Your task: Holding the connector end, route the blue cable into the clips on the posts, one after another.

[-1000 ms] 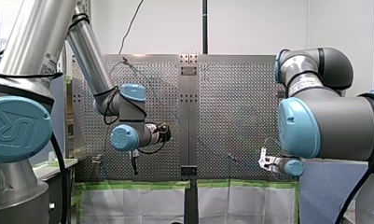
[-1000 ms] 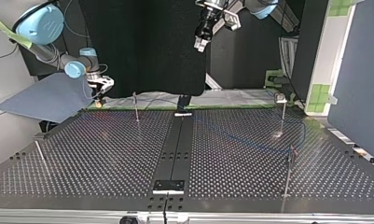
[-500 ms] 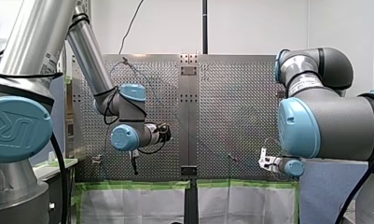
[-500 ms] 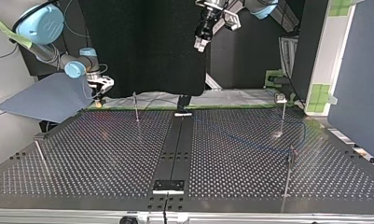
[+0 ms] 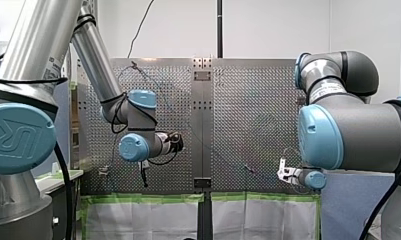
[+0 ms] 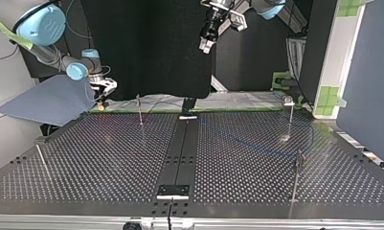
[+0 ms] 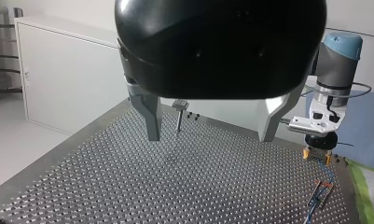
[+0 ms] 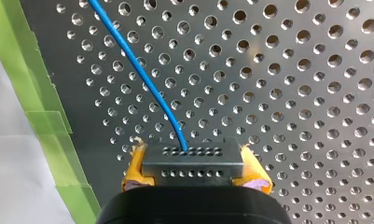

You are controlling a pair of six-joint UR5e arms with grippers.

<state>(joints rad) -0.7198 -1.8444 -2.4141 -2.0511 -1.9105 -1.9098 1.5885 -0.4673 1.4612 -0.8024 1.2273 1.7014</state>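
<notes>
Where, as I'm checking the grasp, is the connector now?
In the right wrist view, the connector sits between the yellow-padded jaws of my right gripper, by the green tape edging the table.

Front, top opposed (wrist views close), sharing table [image 6: 84,158]

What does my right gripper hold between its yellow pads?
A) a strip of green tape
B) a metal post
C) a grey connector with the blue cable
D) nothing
C: in the right wrist view the right gripper has its yellow pads pressed on both sides of the grey connector, and the blue cable runs out of it.
</notes>
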